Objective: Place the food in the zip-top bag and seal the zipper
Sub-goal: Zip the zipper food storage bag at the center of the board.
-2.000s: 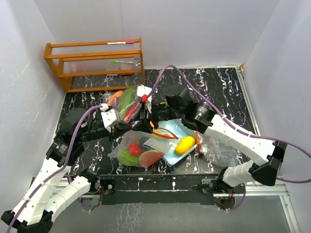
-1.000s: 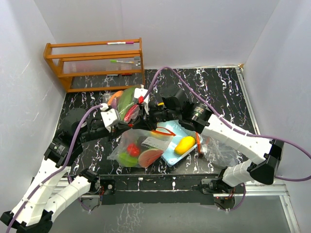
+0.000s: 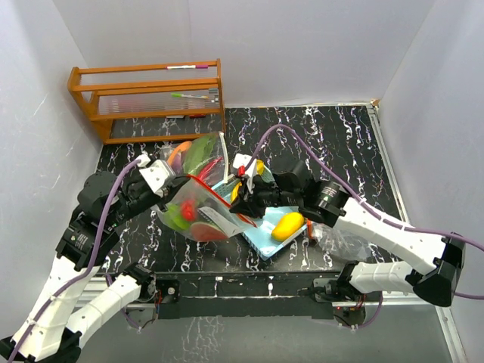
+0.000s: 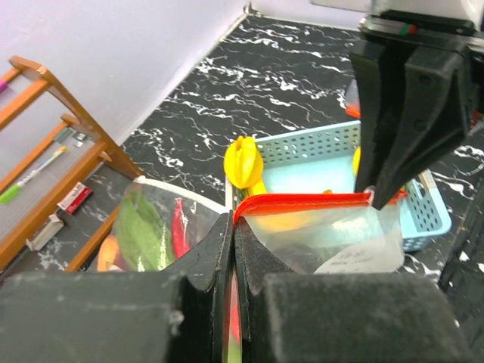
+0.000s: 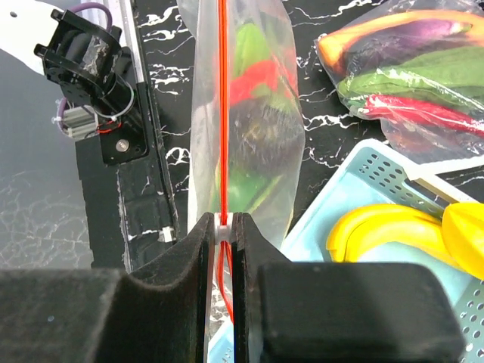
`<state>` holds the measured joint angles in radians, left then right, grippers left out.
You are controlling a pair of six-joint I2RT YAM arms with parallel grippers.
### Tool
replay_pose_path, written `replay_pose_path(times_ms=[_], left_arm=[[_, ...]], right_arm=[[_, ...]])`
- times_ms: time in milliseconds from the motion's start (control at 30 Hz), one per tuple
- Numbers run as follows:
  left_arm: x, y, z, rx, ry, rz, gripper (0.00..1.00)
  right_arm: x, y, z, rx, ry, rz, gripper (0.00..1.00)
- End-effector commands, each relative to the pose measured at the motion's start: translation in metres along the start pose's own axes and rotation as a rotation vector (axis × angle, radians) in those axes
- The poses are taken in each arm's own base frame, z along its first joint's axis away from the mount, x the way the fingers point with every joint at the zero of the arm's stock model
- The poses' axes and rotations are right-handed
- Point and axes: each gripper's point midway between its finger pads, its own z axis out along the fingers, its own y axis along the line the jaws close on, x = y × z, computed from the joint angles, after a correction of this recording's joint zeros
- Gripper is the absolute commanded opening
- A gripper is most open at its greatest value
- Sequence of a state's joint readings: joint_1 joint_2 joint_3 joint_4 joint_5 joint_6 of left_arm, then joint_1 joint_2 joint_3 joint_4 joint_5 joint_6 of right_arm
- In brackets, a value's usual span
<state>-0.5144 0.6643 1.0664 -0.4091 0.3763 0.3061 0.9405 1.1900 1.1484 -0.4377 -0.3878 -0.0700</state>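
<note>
The clear zip-top bag [image 3: 198,215] with a red zipper [image 3: 215,198] hangs stretched between my two grippers. Red, green and dark food pieces [image 5: 253,113] show through it. My left gripper [image 3: 184,184] is shut on the zipper's left end [image 4: 240,210]. My right gripper [image 3: 244,214] is shut on the white slider [image 5: 221,221] at the other end, also seen in the left wrist view [image 4: 374,193]. A yellow mango [image 3: 287,225] and yellow bananas [image 4: 243,160] lie in the light-blue basket [image 3: 261,240], just right of the bag.
A second filled bag [image 3: 198,153] lies behind the held one, also in the right wrist view [image 5: 408,76]. A wooden rack [image 3: 151,98] stands at the back left. A crumpled clear bag [image 3: 342,238] lies right of the basket. White walls enclose the table.
The bag already hung in front of the basket; now it is stretched. My left gripper has drawn back left, and my right gripper has moved right and nearer along the zipper.
</note>
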Motion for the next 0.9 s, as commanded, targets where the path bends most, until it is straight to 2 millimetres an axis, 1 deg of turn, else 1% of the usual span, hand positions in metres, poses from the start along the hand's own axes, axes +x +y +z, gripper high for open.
replay_pose_path(times_ms=[0, 133, 367, 633, 867], left_arm=[[-0.049, 0.037, -0.015, -0.194, -0.144, 0.053, 0.00], [-0.053, 0.049, -0.021, -0.269, -0.159, 0.051, 0.00], [-0.053, 0.064, -0.023, -0.352, -0.155, 0.048, 0.00], [-0.052, 0.070, -0.023, -0.389, -0.162, 0.041, 0.00], [-0.051, 0.070, -0.021, -0.388, -0.163, 0.037, 0.00]], right_arm=[[0.014, -0.002, -0.011, 0.044, 0.025, 0.048, 0.08], [0.020, -0.003, -0.014, 0.060, 0.022, 0.068, 0.08], [0.035, -0.002, -0.018, 0.078, 0.031, 0.101, 0.08], [0.040, -0.002, -0.026, 0.099, 0.023, 0.108, 0.08], [0.045, -0.003, -0.025, 0.108, 0.032, 0.114, 0.08]])
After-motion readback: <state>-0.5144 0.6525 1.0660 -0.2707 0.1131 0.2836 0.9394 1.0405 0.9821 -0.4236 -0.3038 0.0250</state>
